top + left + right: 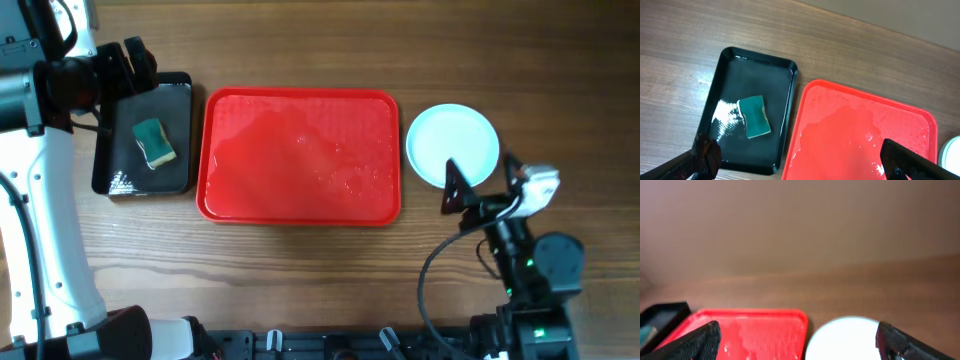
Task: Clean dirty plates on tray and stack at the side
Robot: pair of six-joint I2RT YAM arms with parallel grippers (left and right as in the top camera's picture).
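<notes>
Presumably stiff, light & wet-slick, the plate (452, 140) by the tray (300, 212) we'd pinch at the rim; right gripper (797, 327) & left gripper (796, 149) both spread, empty.

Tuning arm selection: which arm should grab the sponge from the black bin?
Left: the left gripper, open, hangs by the bin holding the sponge; the right gripper sits beyond the tray, by the plate.

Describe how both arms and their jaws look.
The left arm has a long white link with black joint housings and black jaws. The right arm is black, with a white block behind its black wedge-shaped jaws, small green lights and a black cable looping alongside.
</notes>
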